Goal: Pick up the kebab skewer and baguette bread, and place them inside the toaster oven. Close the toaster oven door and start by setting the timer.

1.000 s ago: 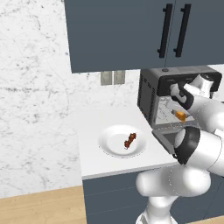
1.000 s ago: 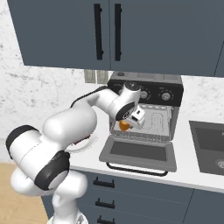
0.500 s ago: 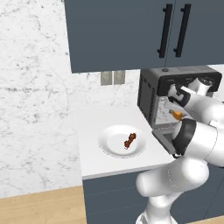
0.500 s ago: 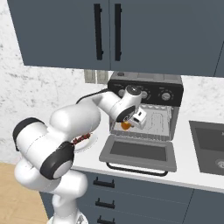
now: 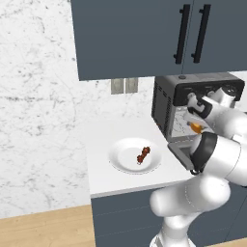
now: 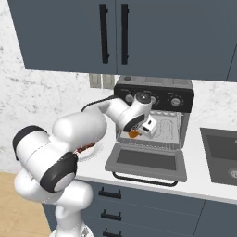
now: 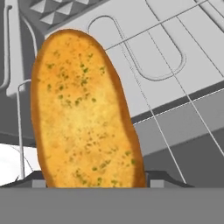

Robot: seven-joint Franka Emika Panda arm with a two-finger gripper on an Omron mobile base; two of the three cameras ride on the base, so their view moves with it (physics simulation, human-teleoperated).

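The baguette bread (image 7: 83,113), a golden-orange loaf, stands between my fingertips (image 7: 157,179), and my gripper (image 7: 94,181) is shut on it. Seen from the base, the baguette bread (image 6: 134,134) hangs at the mouth of the toaster oven (image 6: 152,92), just over the lowered toaster oven door (image 6: 148,160). The wire rack (image 7: 175,65) lies right behind the loaf. From the left side, my gripper (image 5: 193,126) sits in the open front of the toaster oven (image 5: 202,89). The kebab skewer (image 5: 143,155) lies on a white plate (image 5: 120,159) to the oven's left.
Dark upper cabinets (image 5: 144,34) hang over the counter (image 5: 101,178). A sink (image 6: 222,152) lies to the oven's right. The door's black bar handle (image 6: 148,178) juts over the counter's front edge. My own arm hides part of the plate (image 6: 90,150) in the right base view.
The arm's elbow has swung, while the hand with the baguette has stayed at the oven's mouth, shifting only slightly. The skewer and plate have not moved.
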